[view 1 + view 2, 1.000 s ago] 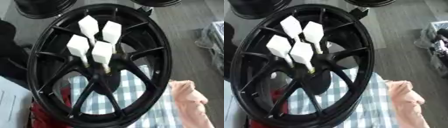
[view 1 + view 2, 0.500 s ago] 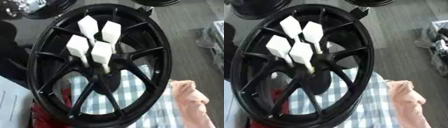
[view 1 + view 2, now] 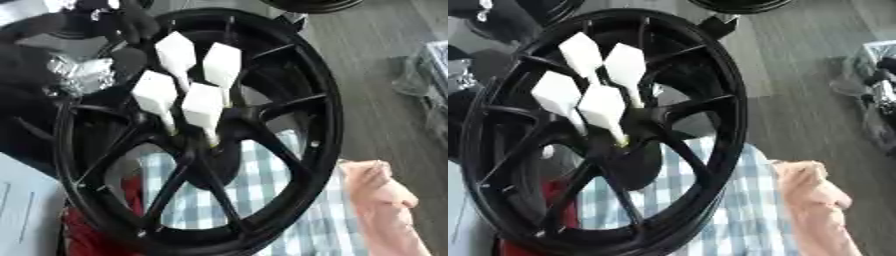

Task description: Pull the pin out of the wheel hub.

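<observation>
Left robot hand (image 3: 131, 25) enters upper left, fingers unreadable, to the left of the four white pins (image 3: 203, 106) standing in the wheel hub (image 3: 206, 145), axes tilted up-left toward it.

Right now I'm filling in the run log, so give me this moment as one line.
stage: approach | left hand: upper left by wheel hub rim, touching no pin | white pins: all seated | right hand: unseen
</observation>
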### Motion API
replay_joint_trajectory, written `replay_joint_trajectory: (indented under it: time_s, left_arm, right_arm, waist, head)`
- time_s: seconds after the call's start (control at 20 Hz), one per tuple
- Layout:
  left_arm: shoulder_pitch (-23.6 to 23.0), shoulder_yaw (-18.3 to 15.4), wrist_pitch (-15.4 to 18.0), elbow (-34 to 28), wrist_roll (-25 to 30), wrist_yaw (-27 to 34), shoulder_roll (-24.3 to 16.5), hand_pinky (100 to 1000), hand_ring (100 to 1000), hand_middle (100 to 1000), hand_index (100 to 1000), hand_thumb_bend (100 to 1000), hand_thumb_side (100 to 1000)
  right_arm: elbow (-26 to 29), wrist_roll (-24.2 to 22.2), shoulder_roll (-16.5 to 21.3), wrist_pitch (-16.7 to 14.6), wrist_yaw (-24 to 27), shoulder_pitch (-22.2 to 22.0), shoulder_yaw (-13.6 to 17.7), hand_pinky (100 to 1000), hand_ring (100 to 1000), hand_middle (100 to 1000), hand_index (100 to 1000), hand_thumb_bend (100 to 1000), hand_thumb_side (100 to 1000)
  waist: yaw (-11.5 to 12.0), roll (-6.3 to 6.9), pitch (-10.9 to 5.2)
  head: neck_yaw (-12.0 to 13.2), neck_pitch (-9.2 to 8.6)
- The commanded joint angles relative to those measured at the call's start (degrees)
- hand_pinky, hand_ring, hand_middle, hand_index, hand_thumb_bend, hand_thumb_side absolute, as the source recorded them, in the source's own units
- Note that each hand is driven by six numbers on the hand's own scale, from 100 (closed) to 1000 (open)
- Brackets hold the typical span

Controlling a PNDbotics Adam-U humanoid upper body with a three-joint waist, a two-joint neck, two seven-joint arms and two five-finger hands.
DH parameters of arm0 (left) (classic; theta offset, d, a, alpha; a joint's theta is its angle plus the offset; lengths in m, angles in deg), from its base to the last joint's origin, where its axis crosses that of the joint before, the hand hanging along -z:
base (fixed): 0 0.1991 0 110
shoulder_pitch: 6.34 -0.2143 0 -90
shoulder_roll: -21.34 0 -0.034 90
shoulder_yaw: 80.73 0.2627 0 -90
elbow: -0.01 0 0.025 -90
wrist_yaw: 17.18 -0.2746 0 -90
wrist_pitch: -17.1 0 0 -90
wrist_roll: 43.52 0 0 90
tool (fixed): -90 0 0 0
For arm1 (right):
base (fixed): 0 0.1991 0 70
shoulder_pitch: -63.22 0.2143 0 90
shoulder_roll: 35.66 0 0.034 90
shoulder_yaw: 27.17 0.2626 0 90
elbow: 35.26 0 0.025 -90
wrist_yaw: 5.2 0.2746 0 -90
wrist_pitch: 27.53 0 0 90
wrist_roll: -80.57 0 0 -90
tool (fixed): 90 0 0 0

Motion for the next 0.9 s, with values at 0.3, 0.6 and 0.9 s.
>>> replay_joint_trajectory:
  time_s: [0.3, 0.6, 0.9]
  left_arm:
    - [2.8, 0.7, -2.4, 0.2, 7.9, -0.4, 0.8, 691, 720, 700, 816, 276, 780]
    - [3.7, -1.0, -3.2, 2.1, 14.0, -1.7, 1.0, 749, 758, 739, 828, 521, 581]
    - [5.0, -3.4, -3.1, 3.4, 20.1, -7.5, 2.6, 800, 783, 765, 828, 652, 420]
  right_arm:
    - [1.2, 0.0, 1.6, 0.0, 0.0, 0.2, 0.3, 733, 808, 867, 862, 100, 483]
    - [1.2, -0.1, 1.5, 0.0, 0.0, 0.1, 0.2, 733, 808, 867, 862, 100, 485]
    - [1.1, -0.2, 1.4, 0.2, -0.2, -0.1, 0.2, 733, 808, 867, 862, 100, 487]
  waist:
    - [0.2, -0.43, -1.11]
    - [0.4, -0.53, -1.08]
    - [0.6, -0.70, -1.06]
  head:
    - [-0.2, -0.64]
    - [-0.3, -0.30]
    - [-0.5, -0.14]
